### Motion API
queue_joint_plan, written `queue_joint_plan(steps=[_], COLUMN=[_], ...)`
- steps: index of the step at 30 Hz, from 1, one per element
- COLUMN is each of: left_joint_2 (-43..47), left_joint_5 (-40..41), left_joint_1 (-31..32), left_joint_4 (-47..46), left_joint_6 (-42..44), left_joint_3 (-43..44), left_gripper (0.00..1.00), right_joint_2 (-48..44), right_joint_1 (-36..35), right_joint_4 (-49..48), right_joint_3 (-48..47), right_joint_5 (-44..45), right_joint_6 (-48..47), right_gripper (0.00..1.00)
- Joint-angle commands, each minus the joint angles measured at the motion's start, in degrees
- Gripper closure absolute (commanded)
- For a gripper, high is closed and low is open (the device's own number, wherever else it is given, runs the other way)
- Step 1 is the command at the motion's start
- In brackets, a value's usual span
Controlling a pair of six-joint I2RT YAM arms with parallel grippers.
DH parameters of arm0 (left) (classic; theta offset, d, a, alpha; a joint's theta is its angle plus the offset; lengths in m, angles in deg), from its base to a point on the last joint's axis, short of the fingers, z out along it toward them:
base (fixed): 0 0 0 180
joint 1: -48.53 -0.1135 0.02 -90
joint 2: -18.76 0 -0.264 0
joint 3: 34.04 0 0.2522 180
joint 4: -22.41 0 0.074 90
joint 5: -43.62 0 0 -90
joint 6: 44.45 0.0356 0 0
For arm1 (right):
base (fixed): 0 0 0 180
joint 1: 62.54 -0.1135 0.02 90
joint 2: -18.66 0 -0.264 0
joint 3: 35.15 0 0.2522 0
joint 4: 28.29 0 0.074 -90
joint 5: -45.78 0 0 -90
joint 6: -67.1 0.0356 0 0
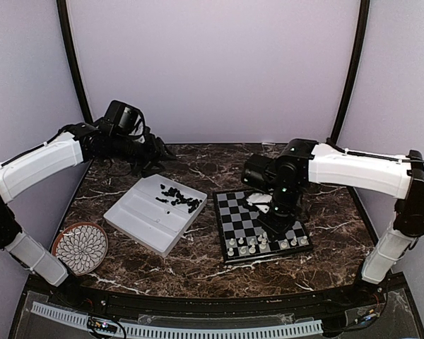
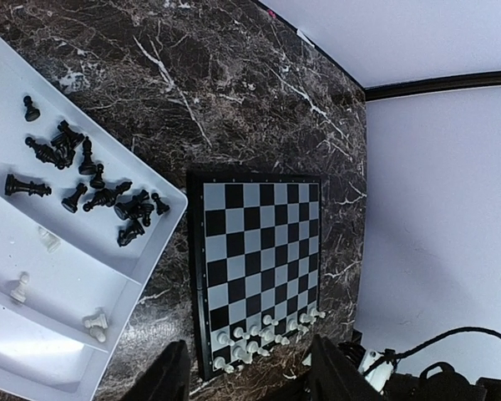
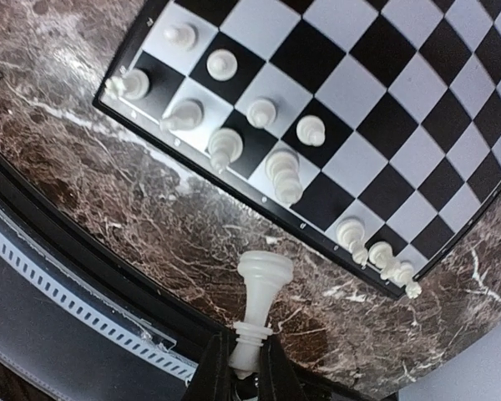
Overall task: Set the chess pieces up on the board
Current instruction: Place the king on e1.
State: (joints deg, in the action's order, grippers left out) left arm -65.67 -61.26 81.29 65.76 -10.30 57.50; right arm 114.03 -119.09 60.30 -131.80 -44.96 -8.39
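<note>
Right gripper [image 3: 245,365] pinching one white piece [image 3: 263,288] by its top, bottom centre.
Held piece sits over brown marble table [image 3: 108,192], off the board [image 3: 401,109]. Board fills upper right; white pieces [image 3: 225,146] crowd its lower-left edge rows.

No readable text, label, brand or number anywhere. Only tiny pale marks [image 3: 302,224] along the dark border of the board [image 3: 376,83], too small and blurred to read.
</note>
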Motion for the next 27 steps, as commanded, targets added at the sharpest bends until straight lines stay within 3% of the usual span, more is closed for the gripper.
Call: queue_joint_plan(steps=[1,10,27], left_joint_2=[0.50,1.63,3.14], left_joint_5=[0.18,0.14,0.42], left_joint_1=[-0.42,-0.49,-0.67], left_joint_4=[1.97,1.97,1.59], left_joint_6=[2.49,2.98,2.88], left_joint_3=[1.36,-0.17,-2.33], left_gripper=[0.49,0.49,0.49], right_joint_2=[0.52,3.77,10.05], right_joint_1=[1.83,6.52,8.09], right_joint_4=[2.72,1.69,0.26], right_joint_3=[2.89,4.60,4.10], right_joint_5=[-1.85,-3.01,-4.45], right_joint_6=[2.51,1.93,0.79], right_gripper=[0.99,0.98,0.98])
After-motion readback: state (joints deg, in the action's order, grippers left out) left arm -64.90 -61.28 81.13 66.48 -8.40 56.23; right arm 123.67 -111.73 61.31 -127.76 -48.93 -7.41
